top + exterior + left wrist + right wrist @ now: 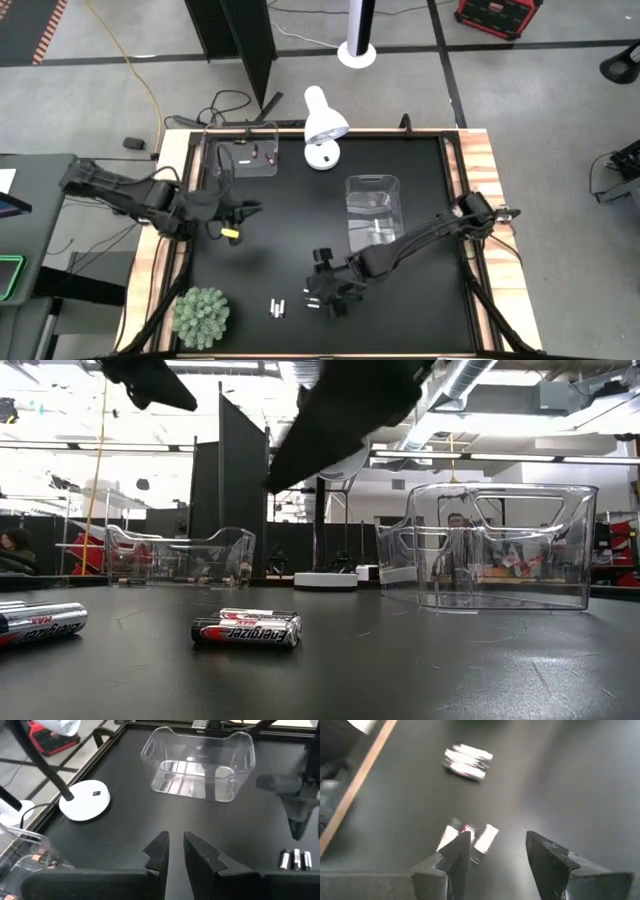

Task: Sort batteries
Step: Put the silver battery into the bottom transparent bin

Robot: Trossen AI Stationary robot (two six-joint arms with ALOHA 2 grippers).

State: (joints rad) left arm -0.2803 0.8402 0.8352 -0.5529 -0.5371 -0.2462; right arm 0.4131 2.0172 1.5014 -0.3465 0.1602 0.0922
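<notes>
Black tabletop [300, 215]: right gripper [492, 851], fingers apart, hangs over batteries [468, 836] beside the plant [201, 316]—best straddle one squarely; left gripper [172, 851], nearly closed, empty, waits.

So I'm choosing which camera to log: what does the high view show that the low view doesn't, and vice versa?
Only the high view shows the green plant, the lamp head and the left tool. Only the low view shows the Energizer labels on the batteries and people in the room behind. Both show the two clear bins, near and far, and the lamp's white base.
</notes>
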